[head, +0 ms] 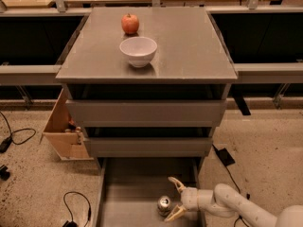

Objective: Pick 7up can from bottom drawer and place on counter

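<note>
The 7up can (164, 205) stands upright in the open bottom drawer (128, 193), near its front right, with its shiny silver top showing. My gripper (173, 200) reaches in from the lower right and is open. Its two pale fingers (176, 184) spread just to the right of the can, one behind it and one in front; I cannot tell whether they touch it. The grey counter (189, 41) is the top of the drawer cabinet, above the two closed-in upper drawers.
A white bowl (138, 51) and a red apple (130, 23) sit on the counter's left half. An open wooden box (64, 129) stands left of the cabinet. Cables (75, 207) lie on the speckled floor. Pale wooden tables run along the back.
</note>
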Tool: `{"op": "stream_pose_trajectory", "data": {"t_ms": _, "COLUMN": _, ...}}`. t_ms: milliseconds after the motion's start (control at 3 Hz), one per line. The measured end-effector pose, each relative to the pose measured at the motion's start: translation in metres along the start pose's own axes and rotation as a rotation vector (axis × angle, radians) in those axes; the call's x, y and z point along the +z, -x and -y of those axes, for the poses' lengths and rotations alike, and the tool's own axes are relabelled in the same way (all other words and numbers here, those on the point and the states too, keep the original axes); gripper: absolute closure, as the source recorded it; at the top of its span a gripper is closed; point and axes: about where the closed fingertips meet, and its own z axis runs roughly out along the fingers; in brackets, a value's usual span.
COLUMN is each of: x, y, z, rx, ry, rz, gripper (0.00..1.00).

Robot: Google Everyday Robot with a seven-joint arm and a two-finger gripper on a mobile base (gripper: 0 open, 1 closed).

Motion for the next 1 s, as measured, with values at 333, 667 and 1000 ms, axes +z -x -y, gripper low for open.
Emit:
{"op": "stream_pose_trajectory", "data": {"t_ms": 333, "x": 0.028, "y": -0.026, "z": -0.008, "rx": 0.020, "ry": 0.008, "rz": 0.035, "gripper": 0.00}}
{"op": "stream_pose_trajectory", "data": {"t_ms": 667, "x": 0.049, "y": -0.053, "z": -0.004, "rx": 0.034, "ry": 0.013, "rz": 0.028, "gripper": 0.04}}
{"op": "stream_pose_trajectory", "data": {"t_ms": 1000, "x": 0.054, "y": -0.066, "z": 0.004, "rx": 0.037, "ry": 0.012, "rz": 0.013, "gripper": 0.27}}
